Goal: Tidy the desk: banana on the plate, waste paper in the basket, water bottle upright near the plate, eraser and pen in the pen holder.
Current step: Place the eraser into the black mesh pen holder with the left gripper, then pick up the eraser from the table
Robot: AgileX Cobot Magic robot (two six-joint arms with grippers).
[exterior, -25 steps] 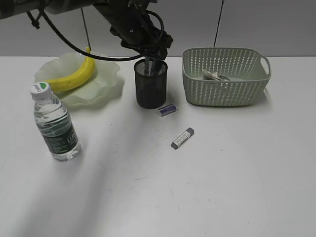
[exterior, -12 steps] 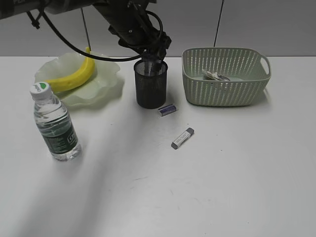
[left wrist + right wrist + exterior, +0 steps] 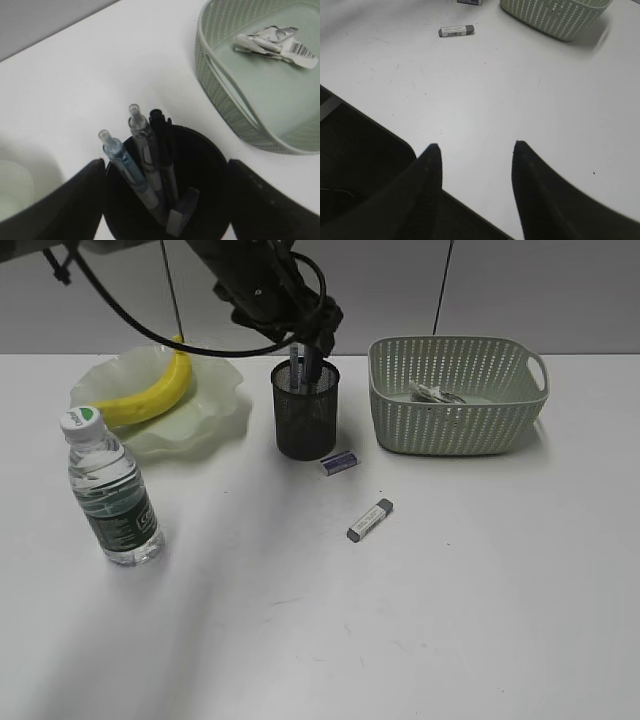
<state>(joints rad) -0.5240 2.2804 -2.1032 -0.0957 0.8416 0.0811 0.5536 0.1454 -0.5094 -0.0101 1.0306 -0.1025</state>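
My left gripper [image 3: 311, 343] hangs open just above the black mesh pen holder [image 3: 305, 415], one finger on each side of its rim. Three pens [image 3: 145, 150] and a small eraser [image 3: 181, 216] stand loose inside the holder [image 3: 205, 165]. A grey eraser [image 3: 370, 520] lies on the desk [image 3: 450, 590], and a purple one [image 3: 338, 461] lies at the holder's foot. The banana [image 3: 155, 392] rests on the plate [image 3: 215, 418]. The water bottle [image 3: 110, 490] stands upright. Waste paper [image 3: 270, 40] lies in the basket [image 3: 455, 400]. My right gripper [image 3: 476, 145] is open over bare desk.
The basket [image 3: 225, 100] stands close to the right of the holder. In the right wrist view the grey eraser [image 3: 456, 31] lies far ahead, with the basket's corner [image 3: 555, 17] beyond it. A grey wall runs behind the desk.
The left gripper has risen out of the pen holder and opened wider. The pen it held now stands free in the holder. The right gripper has not moved.
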